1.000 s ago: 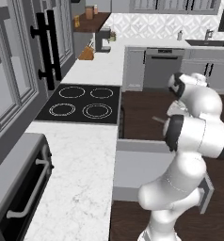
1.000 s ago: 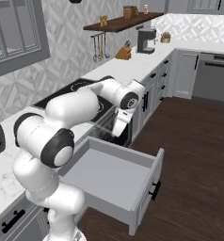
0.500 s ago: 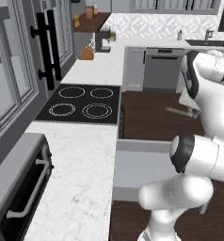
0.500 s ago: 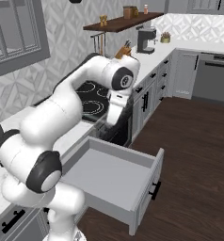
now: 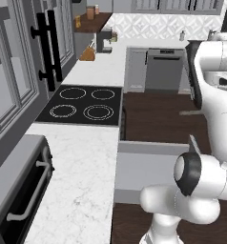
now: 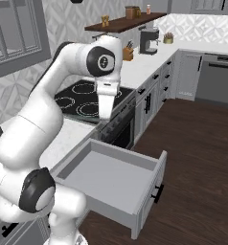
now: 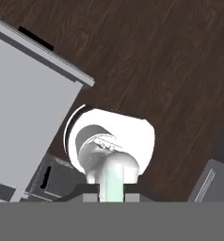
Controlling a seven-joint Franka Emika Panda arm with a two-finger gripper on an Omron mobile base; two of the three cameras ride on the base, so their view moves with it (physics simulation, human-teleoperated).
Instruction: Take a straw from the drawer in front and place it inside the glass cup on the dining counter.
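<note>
**End effector and surroundings.** My end effector (image 7: pixel 111 192) is narrow, with its dark fingertips (image 7: pixel 88 194) holding nothing. In the hand view I am looking down at dark wood floor (image 7: pixel 156 56). The drawer (image 7: pixel 29 103) lies to the left there, and its far side runs out of the picture. In the right base view the drawer (image 6: pixel 111 177) stands pulled out with a plain grey inside, and the black handle (image 6: pixel 157 192) is on its front panel. In the left base view my arm hides the near right part of the drawer (image 5: pixel 149 167). Beyond it, on the tabletop (image 6: pixel 135 72), sits the black cooktop (image 6: pixel 82 100). Small items on the far shelf (image 6: pixel 123 21) are too small to make out.
</note>
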